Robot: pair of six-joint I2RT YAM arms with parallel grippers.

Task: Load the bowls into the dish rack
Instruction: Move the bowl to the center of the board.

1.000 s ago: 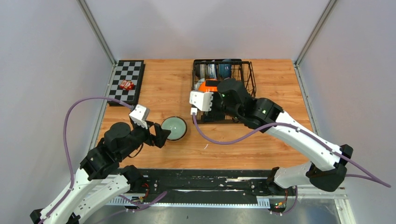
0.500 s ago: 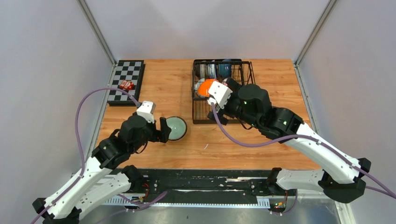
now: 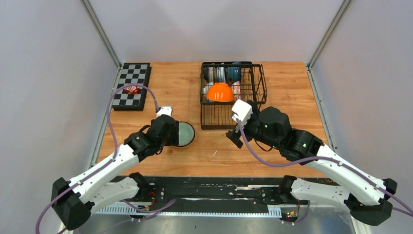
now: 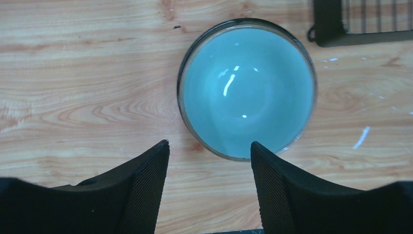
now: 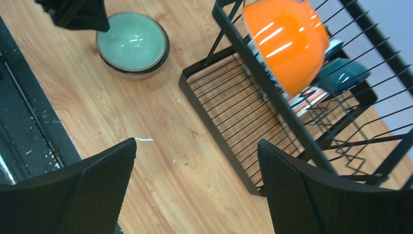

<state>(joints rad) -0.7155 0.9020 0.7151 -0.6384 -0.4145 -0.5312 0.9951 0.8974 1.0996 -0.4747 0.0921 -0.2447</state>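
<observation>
left claw (image 4: 209, 142): jaws apart, gripping nothing; fingertips flank the 6 o'clock rim of the pale green bowl (image 4: 247, 87) in the wrist view, contact unclear
pale green bowl: upright on the table (image 3: 292, 87), at 8 o'clock from the dish rack (image 5: 229, 114), just off its near corner
right claw (image 5: 197, 142): jaws wide, empty, above the table at 6 o'clock from the dish rack
orange bowl (image 5: 287, 41): inside the dish rack, tipped on edge, more bowls behind it at 12 o'clock

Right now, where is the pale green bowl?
In the top view, the pale green bowl sits on the table, left of centre, just off the dish rack's near left corner, with the left gripper close against its left side.
</observation>
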